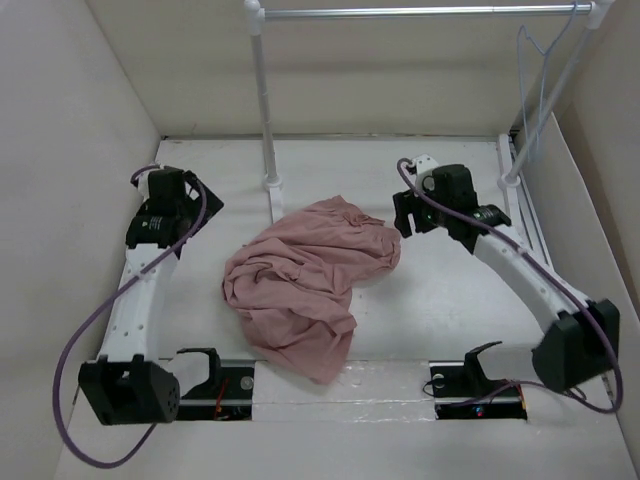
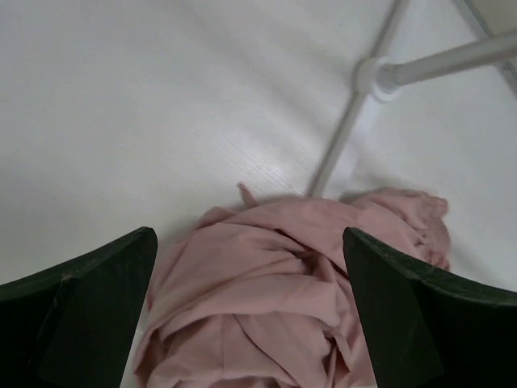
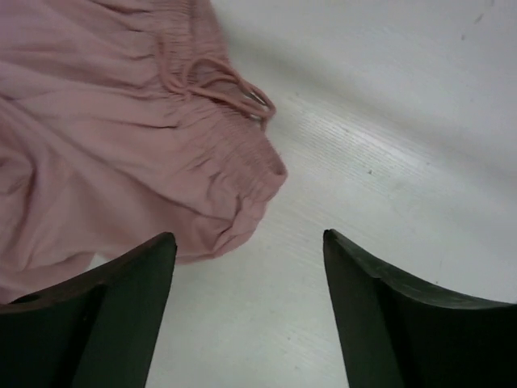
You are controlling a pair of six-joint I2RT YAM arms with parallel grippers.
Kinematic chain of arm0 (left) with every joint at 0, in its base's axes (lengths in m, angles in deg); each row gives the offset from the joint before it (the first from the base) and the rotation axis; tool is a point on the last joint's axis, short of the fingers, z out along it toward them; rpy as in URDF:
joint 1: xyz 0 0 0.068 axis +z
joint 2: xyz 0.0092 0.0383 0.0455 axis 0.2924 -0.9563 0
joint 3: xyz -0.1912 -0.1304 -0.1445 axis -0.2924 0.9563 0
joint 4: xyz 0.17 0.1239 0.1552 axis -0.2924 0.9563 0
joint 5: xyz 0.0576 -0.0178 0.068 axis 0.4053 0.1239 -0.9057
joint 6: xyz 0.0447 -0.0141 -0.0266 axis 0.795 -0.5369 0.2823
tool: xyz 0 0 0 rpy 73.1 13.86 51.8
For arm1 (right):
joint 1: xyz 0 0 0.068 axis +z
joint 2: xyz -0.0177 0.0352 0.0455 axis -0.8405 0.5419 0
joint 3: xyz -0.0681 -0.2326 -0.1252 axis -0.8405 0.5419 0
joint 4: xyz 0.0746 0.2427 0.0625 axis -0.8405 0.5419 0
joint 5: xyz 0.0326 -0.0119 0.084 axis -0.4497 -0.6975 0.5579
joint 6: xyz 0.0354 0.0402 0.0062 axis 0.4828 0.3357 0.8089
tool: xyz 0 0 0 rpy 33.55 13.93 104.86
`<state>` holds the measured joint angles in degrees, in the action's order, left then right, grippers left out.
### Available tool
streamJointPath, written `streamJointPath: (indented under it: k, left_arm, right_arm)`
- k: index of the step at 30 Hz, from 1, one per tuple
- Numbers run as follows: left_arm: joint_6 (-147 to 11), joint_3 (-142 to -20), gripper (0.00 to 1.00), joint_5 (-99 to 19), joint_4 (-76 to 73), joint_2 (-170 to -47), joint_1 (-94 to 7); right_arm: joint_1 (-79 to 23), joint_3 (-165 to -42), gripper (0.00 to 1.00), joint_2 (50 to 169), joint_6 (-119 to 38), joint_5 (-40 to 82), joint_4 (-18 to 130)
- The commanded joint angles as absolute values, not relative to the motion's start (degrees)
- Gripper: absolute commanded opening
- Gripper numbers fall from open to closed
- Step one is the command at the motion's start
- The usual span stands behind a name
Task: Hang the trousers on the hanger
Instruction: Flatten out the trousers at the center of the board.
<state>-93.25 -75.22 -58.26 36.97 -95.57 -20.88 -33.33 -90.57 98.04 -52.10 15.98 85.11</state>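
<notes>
Top external | trousers (image 1: 305, 285) heaped mid-desk; hanger (image 1: 521, 90) at far-right corner | left tool (image 2: 250, 242), right tool (image 3: 249, 238) open, empty | step: reaching; next: likely grip the waistband (image 3: 242, 153).

Crumpled dusty-pink soft fabric trousers (image 2: 275, 283) lie on the white table (image 2: 145, 97) beyond the left gripper's (image 2: 249, 242) wide-spread dark fingers (image 2: 89, 315), just beside a white tubular rail frame (image 2: 452, 58).

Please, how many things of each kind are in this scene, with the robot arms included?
Trousers: 1
Hanger: 1
Rail: 1
Arms: 2, left arm and right arm
Total: 5
</notes>
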Motion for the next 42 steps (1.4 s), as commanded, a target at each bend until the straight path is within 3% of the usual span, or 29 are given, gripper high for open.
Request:
streamJointPath:
  k: [1, 5, 9, 13, 16, 17, 18, 19, 20, 22, 26, 34, 39, 40, 41, 42]
  left_arm:
    - [-93.1, -71.5, 0.98, -49.9, 29.6, -97.3, -12.7]
    - [-90.2, -70.7, 0.99, -48.5, 26.8, -105.6, -10.8]
    - [-88.3, -69.1, 0.99, -41.6, 21.9, -113.7, -10.8]
    - [-87.7, -67.7, 0.99, -39.8, 19.4, -119.6, -11.3]
    - [-87.3, -65.7, 0.95, -37.8, 17.9, -122.6, -13.4]
    - [-87.7, -65.0, 0.91, -37.2, 17.4, -123.0, -14.5]
    - [-88.0, -62.9, 0.84, -36.4, 15.4, -123.4, -14.5]
    - [-88.3, -61.8, 0.66, -34.0, 14.1, -123.4, -14.5]
    - [-88.6, -60.4, 0.30, -31.0, 11.9, -122.7, -14.5]
    - [-88.9, -61.0, 0.00, -30.0, 11.9, -122.0, -14.5]
    - [-90.5, -67.1, 0.00, -31.2, 15.1, -115.2, -14.5]
    - [-91.8, -92.5, 0.00, -36.6, 25.4, -104.8, -14.5]
    - [-90.8, -96.1, 0.00, -31.3, 28.1, -107.1, -14.5]
    - [-91.0, -93.4, 0.02, -30.5, 27.8, -107.0, -14.5]
    - [-90.8, -90.2, 0.11, -30.3, 27.2, -106.6, -14.5]
    - [-90.7, -81.8, 0.34, -29.8, 25.1, -104.7, -14.5]
  right_arm:
    - [-40.0, -89.4, 0.78, 106.1, -51.0, 25.5, 75.4]
    - [-41.7, -89.2, 0.88, 115.1, -48.1, 29.3, 68.1]
    - [-41.7, -89.4, 0.87, 123.9, -45.5, 33.1, 64.2]
    - [-40.9, -86.5, 0.75, 125.8, -41.9, 33.5, 60.1]
    - [-40.3, -85.0, 0.60, 126.9, -40.0, 34.1, 58.3]
    - [-40.3, -84.9, 0.41, 127.0, -39.6, 33.9, 58.1]
    - [-40.3, -85.0, 0.19, 126.7, -39.4, 33.5, 58.5]
    - [-39.7, -85.5, 0.04, 124.9, -39.2, 32.8, 58.8]
    - [-39.0, -86.2, 0.00, 121.0, -39.8, 29.8, 60.4]
    - [-38.2, -86.9, 0.00, 118.3, -40.6, 28.7, 61.4]
    - [-37.1, -95.4, 0.00, 102.4, -43.6, 22.9, 73.0]
    - [-38.4, -108.2, 0.00, 78.9, -42.8, 13.3, 92.2]
    - [-46.7, -101.0, 0.00, 74.7, -42.2, 4.7, 104.5]
    - [-48.8, -95.5, 0.00, 73.3, -41.3, 3.9, 105.0]
    - [-51.2, -92.9, 0.00, 72.6, -41.1, 4.9, 103.8]
    - [-52.7, -91.2, 0.00, 72.1, -41.1, 4.7, 103.3]
